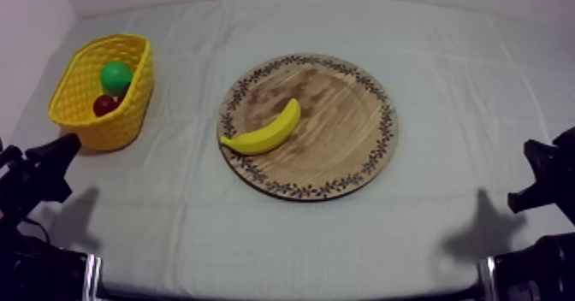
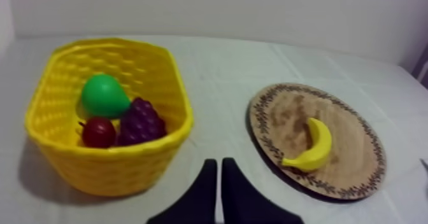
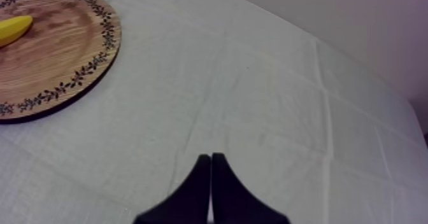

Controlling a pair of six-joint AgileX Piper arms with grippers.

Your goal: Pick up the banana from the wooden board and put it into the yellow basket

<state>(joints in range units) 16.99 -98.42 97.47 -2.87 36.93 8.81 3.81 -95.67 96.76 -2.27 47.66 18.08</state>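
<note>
Saw cloth-covered table (image 1: 342, 244), pale wall (image 2: 223, 10) behind. Found banana (image 1: 265, 132) on wooden board (image 1: 346, 138); pear (image 1: 115, 76), grapes (image 2: 140, 121), small red fruit (image 1: 104, 105) in yellow basket (image 1: 128, 120). Noted both jaws clenched, empty.

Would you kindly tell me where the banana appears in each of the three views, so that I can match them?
Top view: the banana lies on the wooden board, toward the yellow basket.
Left wrist view: banana on the board beside the basket.
Right wrist view: banana's end on the board.
Shared landmark: the board's patterned rim.
</note>
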